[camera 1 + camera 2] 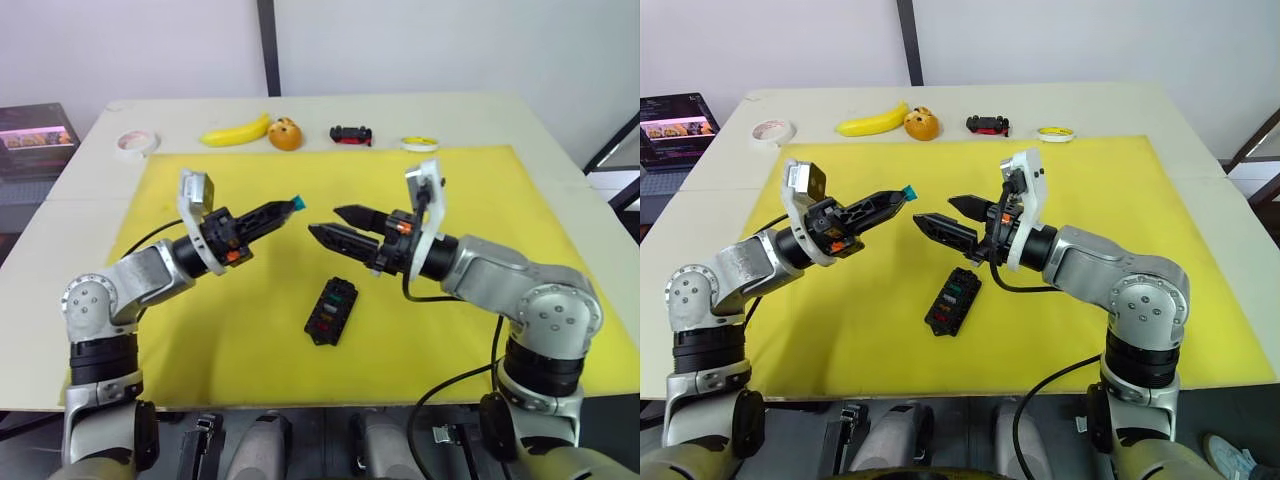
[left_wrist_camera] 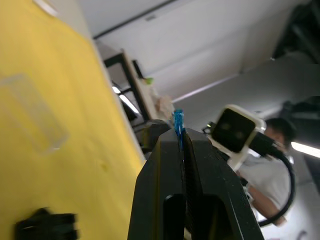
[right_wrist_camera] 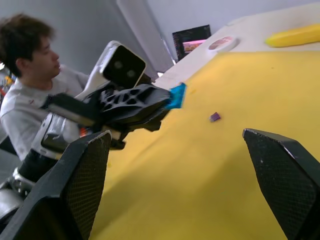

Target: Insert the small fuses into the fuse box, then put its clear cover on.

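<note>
My left gripper (image 1: 288, 207) is raised over the yellow mat (image 1: 230, 330) and shut on a teal small fuse (image 1: 296, 203), which sticks out of the fingertips (image 2: 178, 121). My right gripper (image 1: 327, 222) faces it a short gap away, open and empty. The right wrist view looks between its wide-apart fingers (image 3: 75, 185) at the teal fuse (image 3: 177, 96). The black fuse box (image 1: 332, 310) lies on the mat below both grippers, with a few coloured fuses in its slots. A purple fuse (image 3: 214, 117) lies loose on the mat. The clear cover (image 2: 32, 117) lies flat on the mat.
Along the table's far edge lie a banana (image 1: 237, 132), an orange fruit (image 1: 285, 134), a black-and-red toy car (image 1: 351, 134), a white tape roll (image 1: 134, 143) and a yellow tape roll (image 1: 420, 143). A person in a white shirt (image 3: 25, 65) sits beside the table.
</note>
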Available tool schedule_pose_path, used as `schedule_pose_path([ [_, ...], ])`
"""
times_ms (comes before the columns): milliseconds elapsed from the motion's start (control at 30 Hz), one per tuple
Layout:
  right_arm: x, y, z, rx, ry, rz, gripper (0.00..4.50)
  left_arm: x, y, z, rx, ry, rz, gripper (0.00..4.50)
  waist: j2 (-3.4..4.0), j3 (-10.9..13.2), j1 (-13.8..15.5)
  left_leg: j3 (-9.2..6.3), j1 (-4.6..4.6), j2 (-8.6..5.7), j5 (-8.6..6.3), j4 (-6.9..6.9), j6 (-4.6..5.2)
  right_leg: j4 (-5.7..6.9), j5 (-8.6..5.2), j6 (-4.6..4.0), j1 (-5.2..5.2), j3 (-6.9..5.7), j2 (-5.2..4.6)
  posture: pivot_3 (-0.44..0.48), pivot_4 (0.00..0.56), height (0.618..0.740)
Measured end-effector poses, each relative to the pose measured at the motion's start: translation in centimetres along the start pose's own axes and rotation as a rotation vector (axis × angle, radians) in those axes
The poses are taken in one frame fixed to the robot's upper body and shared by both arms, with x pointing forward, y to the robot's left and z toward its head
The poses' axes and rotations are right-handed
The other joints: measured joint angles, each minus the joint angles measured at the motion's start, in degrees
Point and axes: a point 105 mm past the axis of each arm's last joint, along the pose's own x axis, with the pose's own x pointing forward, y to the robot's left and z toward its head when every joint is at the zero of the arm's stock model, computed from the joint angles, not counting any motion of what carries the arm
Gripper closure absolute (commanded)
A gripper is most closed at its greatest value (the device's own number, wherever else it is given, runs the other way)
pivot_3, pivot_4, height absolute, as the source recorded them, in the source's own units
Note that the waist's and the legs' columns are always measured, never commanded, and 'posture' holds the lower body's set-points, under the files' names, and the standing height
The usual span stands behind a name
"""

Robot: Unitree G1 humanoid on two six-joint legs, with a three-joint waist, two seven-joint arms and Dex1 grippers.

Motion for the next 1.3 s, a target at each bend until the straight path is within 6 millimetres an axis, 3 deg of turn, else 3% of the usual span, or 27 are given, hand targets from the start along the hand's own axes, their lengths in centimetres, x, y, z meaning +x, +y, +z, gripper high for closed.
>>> schedule_pose_path([
  [67,0.2,0.3,0.1,0.034,-0.023,-0.001,0.0,0.5,-0.5,-0.4,0.003,0.022,-0.03,4.48,0.01,0.0,-0.2,0.04,0.01,0.0,-0.01,0.0,0.03,0.01,0.0,0.0,-0.01,0.01,0.01,0.0,0.15,0.74],
  [200,0.1,0.5,0.8,0.072,-0.063,-0.021,1.33,0.7,-0.5,-0.5,-0.001,0.032,-0.037,4.5,0.01,0.0,-0.2,0.05,0.01,0.0,-0.05,0.0,0.1,0.01,0.0,0.0,0.0,0.0,0.08,0.0,0.15,0.74],
  [667,-0.2,1.4,1.6,0.162,-0.091,-0.009,1.33,1.2,-0.4,-0.4,-0.012,0.023,-0.043,4.5,0.01,0.0,-0.2,0.07,0.0,0.0,-0.09,0.0,0.18,0.01,0.0,0.0,0.0,-0.02,0.11,0.0,0.15,0.74],
  [967,-0.3,0.8,1.3,0.213,-0.084,-0.04,1.33,1.2,-0.4,-0.4,-0.013,0.01,-0.047,4.5,0.0,0.0,-0.2,0.08,0.0,0.0,-0.1,0.0,0.2,0.0,0.0,0.01,0.01,-0.01,0.12,0.0,0.15,0.74],
  [1067,-0.2,0.8,1.3,0.227,-0.088,-0.036,2.18,1.4,-0.5,-0.5,-0.013,0.011,-0.053,4.5,0.0,0.0,-0.2,0.08,0.0,0.0,-0.1,0.0,0.2,0.0,0.0,0.01,0.01,-0.02,0.12,0.0,0.15,0.74],
  [1300,-0.3,0.8,1.5,0.242,-0.091,-0.04,2.18,1.6,-0.3,-0.7,-0.021,0.012,-0.051,4.5,0.0,0.0,-0.2,0.08,0.0,0.0,-0.1,0.0,0.2,0.0,0.0,0.01,0.01,-0.02,0.12,0.0,0.15,0.74],
])
